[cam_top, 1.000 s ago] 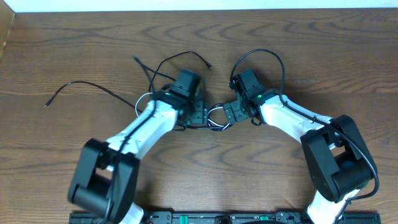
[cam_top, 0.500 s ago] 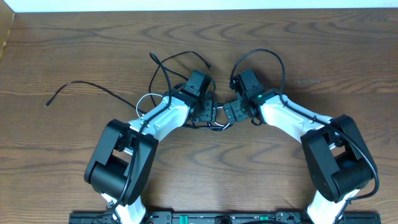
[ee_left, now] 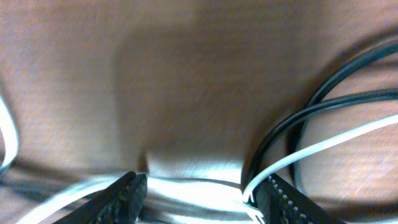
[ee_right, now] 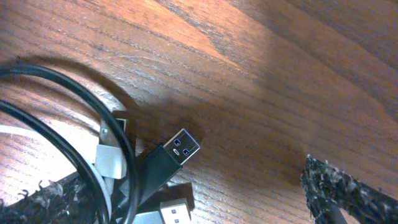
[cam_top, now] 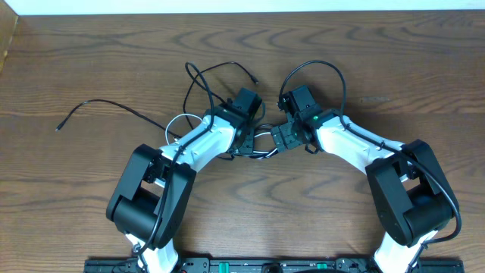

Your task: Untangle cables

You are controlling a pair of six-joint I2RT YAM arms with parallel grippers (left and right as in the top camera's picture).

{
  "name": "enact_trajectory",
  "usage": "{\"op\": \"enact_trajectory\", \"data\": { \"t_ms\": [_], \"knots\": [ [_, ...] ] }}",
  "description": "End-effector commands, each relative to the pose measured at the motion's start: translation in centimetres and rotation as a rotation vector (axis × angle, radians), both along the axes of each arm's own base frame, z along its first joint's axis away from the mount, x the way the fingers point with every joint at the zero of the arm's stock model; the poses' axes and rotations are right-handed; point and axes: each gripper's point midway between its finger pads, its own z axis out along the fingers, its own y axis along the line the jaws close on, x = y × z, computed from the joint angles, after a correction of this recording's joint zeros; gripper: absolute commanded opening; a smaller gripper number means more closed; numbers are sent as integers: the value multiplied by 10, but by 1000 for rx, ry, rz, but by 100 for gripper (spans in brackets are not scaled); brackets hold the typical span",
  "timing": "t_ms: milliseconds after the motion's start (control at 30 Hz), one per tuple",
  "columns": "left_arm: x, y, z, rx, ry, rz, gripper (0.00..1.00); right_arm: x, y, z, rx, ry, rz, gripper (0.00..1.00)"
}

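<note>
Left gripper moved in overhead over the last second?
Yes. The left gripper lowered and turned slightly, near the unmoved right gripper, over the tangled black and white cables.

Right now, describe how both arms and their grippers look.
The left arm and right arm have white links between bulky black joint housings. A black wire loops over the right arm, which shows a small green light. The left gripper has black ribbed fingers; the right gripper has black rough-textured fingers.

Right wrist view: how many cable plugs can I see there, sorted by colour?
Black plug: 1
White plugs: 2
Total: 3
</note>
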Motion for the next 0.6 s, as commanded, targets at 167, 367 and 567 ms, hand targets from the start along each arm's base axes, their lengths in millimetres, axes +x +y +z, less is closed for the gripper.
{"op": "enact_trajectory", "data": {
  "t_ms": [167,367,567],
  "knots": [
    [16,3,20,48,-33,41,63,-26,-23,-39,-115,100,15,99],
    [18,-14,20,-45,-30,52,66,-26,-24,-39,-115,101,15,99],
    [18,-33,13,-116,-25,26,66,-26,-24,-39,-115,101,15,99]
  ]
}}
